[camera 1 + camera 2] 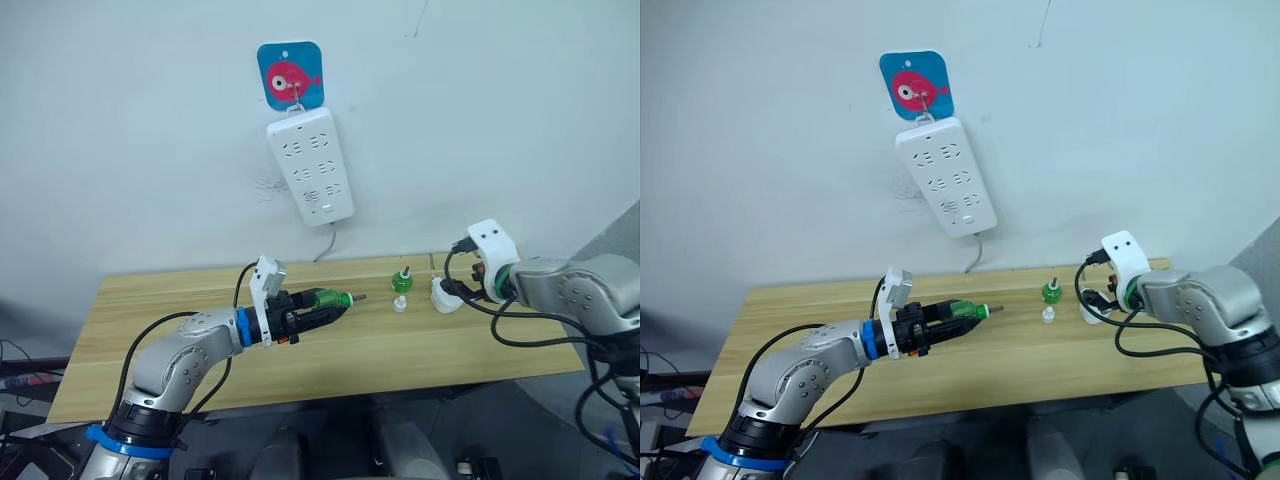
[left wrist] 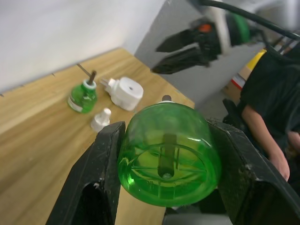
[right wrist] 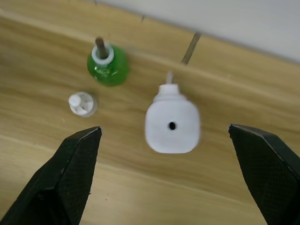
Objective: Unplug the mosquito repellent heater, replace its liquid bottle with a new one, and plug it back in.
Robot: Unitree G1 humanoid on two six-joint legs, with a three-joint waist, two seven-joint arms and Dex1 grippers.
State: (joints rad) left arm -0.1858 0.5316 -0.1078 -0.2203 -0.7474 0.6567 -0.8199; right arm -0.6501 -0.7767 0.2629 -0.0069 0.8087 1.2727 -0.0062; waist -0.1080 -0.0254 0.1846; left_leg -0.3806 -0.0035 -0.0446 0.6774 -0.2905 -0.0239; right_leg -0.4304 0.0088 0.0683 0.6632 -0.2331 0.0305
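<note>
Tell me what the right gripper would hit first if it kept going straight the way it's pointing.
Most likely the mosquito repellent heater: it lies on the table, centred between the right gripper's open fingers. Depth is hard to judge.

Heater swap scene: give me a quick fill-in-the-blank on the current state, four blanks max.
1. The left gripper is shut on a ____ liquid bottle.
2. The mosquito repellent heater lies on the ____, not plugged into the power strip.
3. The right gripper hangs above the heater with its fingers ____.
4. A small white cap lies beside the second bottle, which stands ____ on the table.

Missing words: green; table; open; upright
</note>
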